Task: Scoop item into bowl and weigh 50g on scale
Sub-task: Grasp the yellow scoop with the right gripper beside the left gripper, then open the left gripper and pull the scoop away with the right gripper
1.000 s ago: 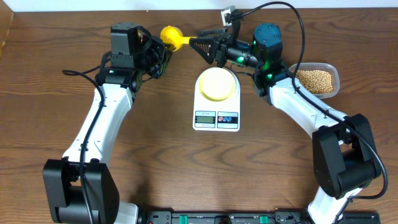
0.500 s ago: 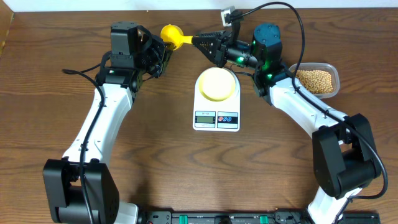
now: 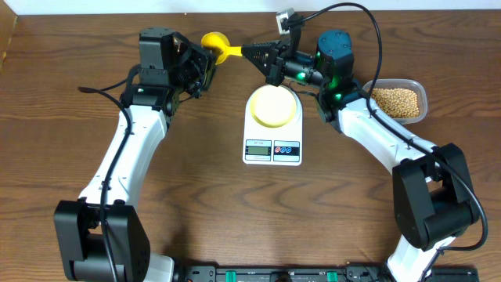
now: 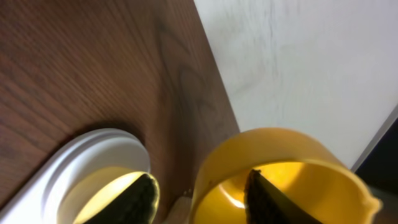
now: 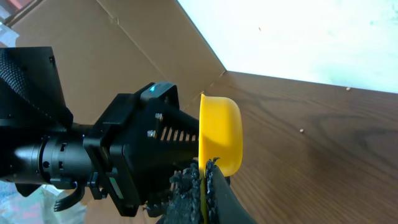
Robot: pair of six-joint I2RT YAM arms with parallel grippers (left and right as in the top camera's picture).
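A yellow scoop [image 3: 214, 41] hangs above the table's back edge, between my two arms. My right gripper [image 3: 249, 52] is shut on its handle, whose thin yellow edge is pinched between the pads [image 5: 204, 186]. The scoop's cup [image 5: 221, 134] faces my left gripper [image 3: 205, 61]. That gripper [image 4: 199, 200] is open, with one finger inside the scoop's cup [image 4: 286, 162] and the other outside it. The pale yellow-green bowl [image 3: 273, 104] sits on the white scale [image 3: 272, 145] in the middle. The tan beans [image 3: 395, 100] lie at the right.
A clear plastic tub [image 3: 420, 92] holds the beans near the right arm's wrist. The bowl [image 4: 102, 193] and the scale's white platform [image 4: 81, 155] show below the left wrist. A pale wall [image 4: 311, 62] rises behind the table's back edge.
My right gripper has closed on the scoop's handle. My left gripper, shut on the scoop before, has opened. The scoop has barely moved.
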